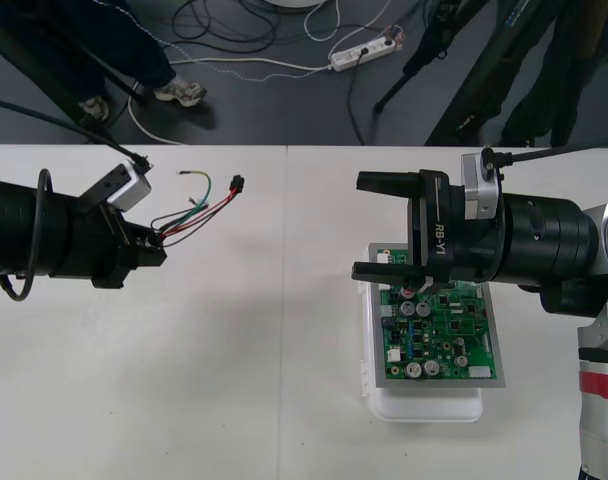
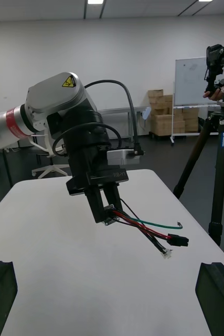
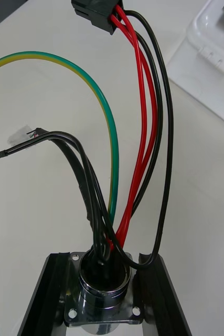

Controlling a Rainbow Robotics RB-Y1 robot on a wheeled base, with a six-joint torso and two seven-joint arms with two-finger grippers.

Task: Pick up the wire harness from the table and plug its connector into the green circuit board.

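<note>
My left gripper is shut on the harness's round metal socket, held above the left part of the table. Its black fingers clamp the socket's flange from both sides. Red and black wires fan out from it to the small black plug, which hangs free toward the table's far edge. In the right wrist view the left gripper holds the harness with the plug dangling over the table. My right gripper stands open above the far end of the green circuit board.
The board sits on a white base at the right of the table; the base's corner lies beyond the plug. A small white connector and a ring terminal end two loose wires.
</note>
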